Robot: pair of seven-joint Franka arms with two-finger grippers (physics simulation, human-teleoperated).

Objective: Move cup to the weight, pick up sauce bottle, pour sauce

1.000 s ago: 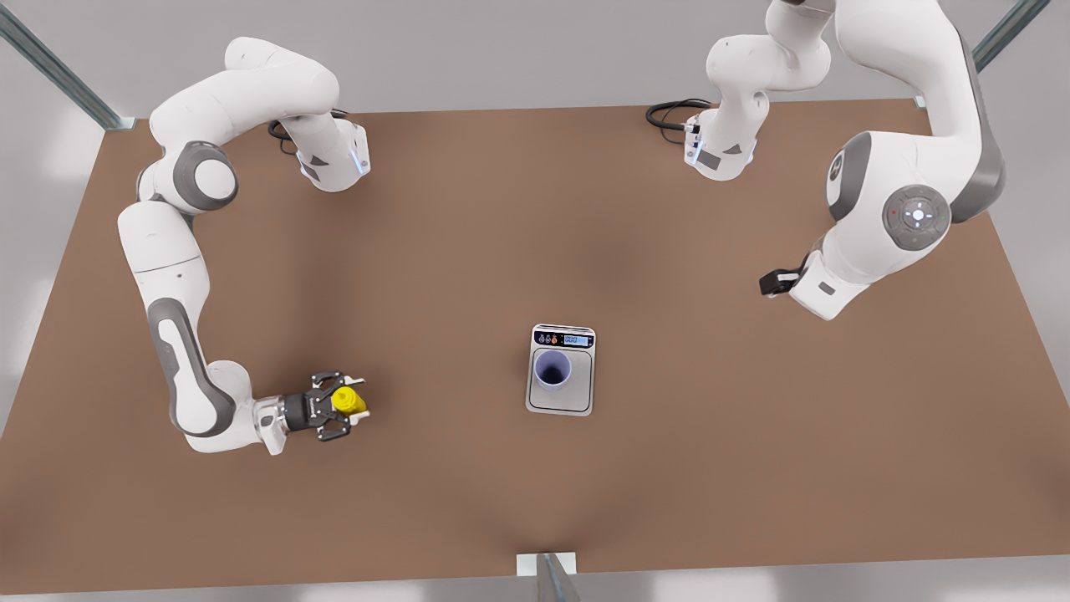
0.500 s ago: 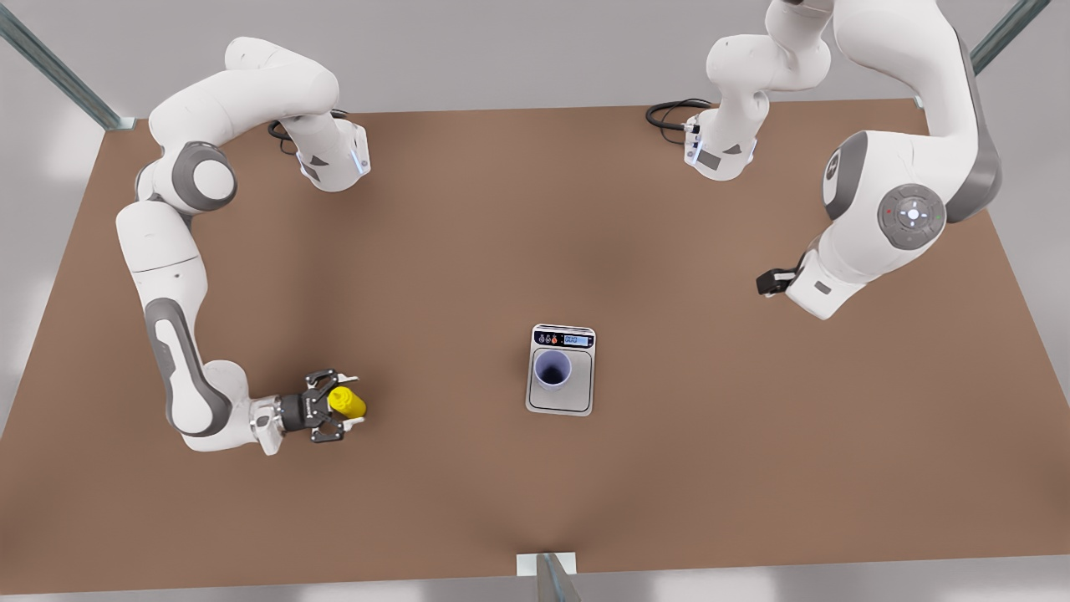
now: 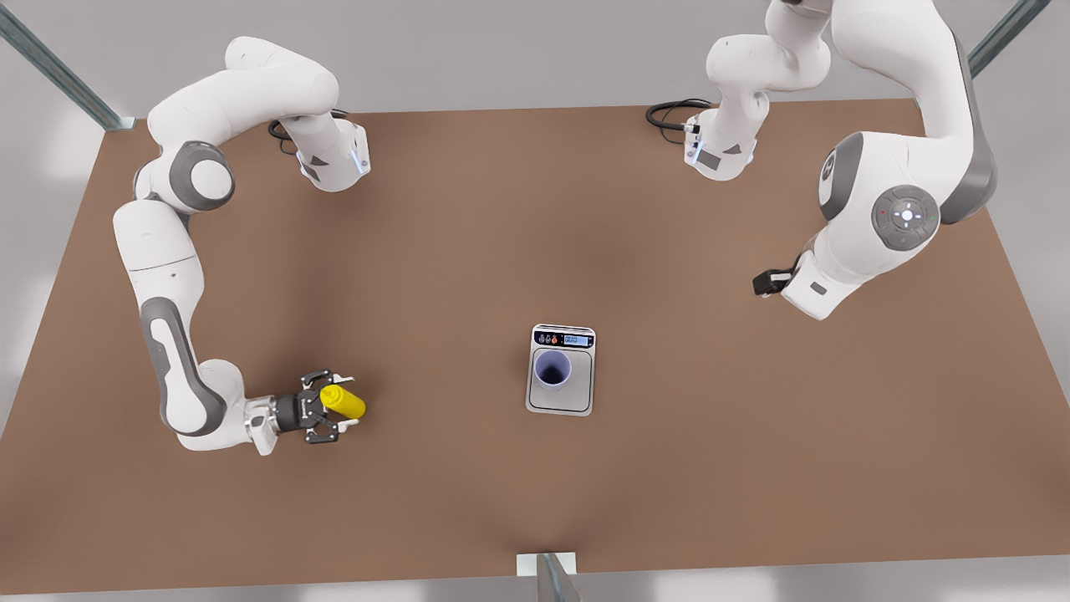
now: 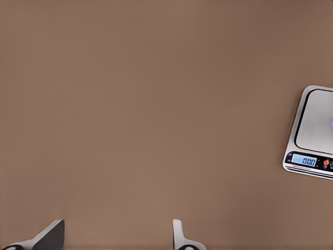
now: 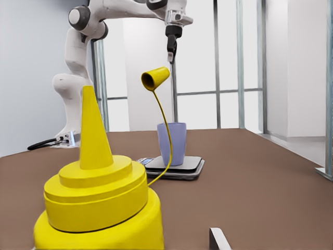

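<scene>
The right gripper [image 3: 334, 407] sits low over the table at the front view's left, its arm bent in a long elbow and its wrist lying nearly level; its fingers [image 3: 338, 379] are open around the sauce bottle [image 3: 343, 403]. The left gripper [image 3: 762, 283] hangs high at the front view's right on a folded arm, its fingers [image 4: 179, 237] spread apart, holding nothing.

The cup [image 3: 552, 369] stands on the weight [image 3: 561, 403] — sauce bottle [image 3: 343, 403] well apart.
</scene>
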